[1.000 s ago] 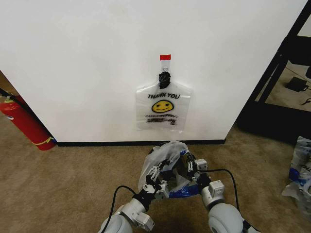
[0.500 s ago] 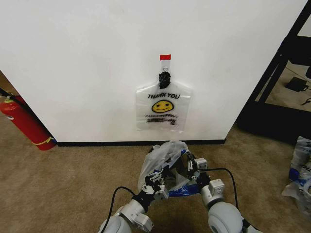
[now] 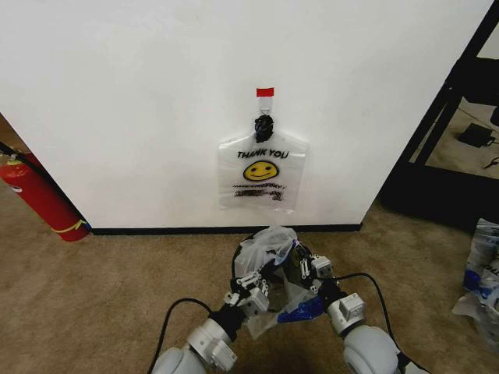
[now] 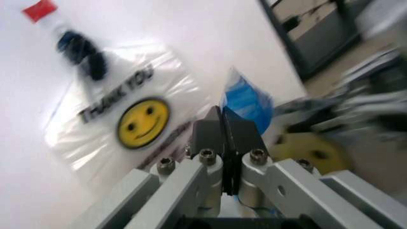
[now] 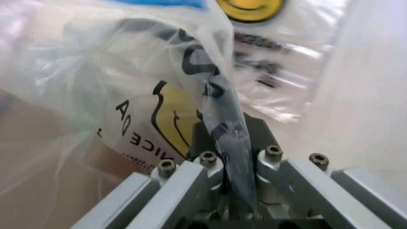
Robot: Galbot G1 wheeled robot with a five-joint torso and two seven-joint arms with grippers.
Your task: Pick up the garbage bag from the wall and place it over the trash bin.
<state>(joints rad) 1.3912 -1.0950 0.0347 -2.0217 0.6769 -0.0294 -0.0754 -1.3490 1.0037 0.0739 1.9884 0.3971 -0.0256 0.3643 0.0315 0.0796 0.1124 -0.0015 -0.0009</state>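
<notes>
Garbage bag (image 3: 269, 269), the crumpled see-through one with blue patches, sits low between my two grippers in front of the wall (image 3: 140, 101), over the carpet; from a second ago it has shifted a little, the blue patch sliding lower and toward my right while the top of the bundle bunches higher; both grippers have barely moved. I read that as the two grippers stretching the bag's mouth open, which is the step needed before it can go over a trash bin; no bin is clear to me under the plastic, so I cannot judge how close the placing is.

Left gripper (image 4: 222, 131) has its jaws pressed together with a thin edge of blue-printed plastic pinched between them; right gripper (image 5: 232, 143) is likewise clamped on a twisted strand of the same bag, film draping over it.

A second bag (image 3: 261, 170), with a yellow smiley print, hangs flat on the wall from a black hook (image 3: 263, 125) under a red tape tab (image 3: 265, 92); it is untouched.

Floor is tan carpet (image 3: 93, 288), meeting the wall at a black baseboard (image 3: 156, 231); a red fire extinguisher (image 3: 39, 195) leans at my left, a black shelving frame (image 3: 452, 101) stands at my right, with more plastic bags (image 3: 483, 273) at the far right edge.
</notes>
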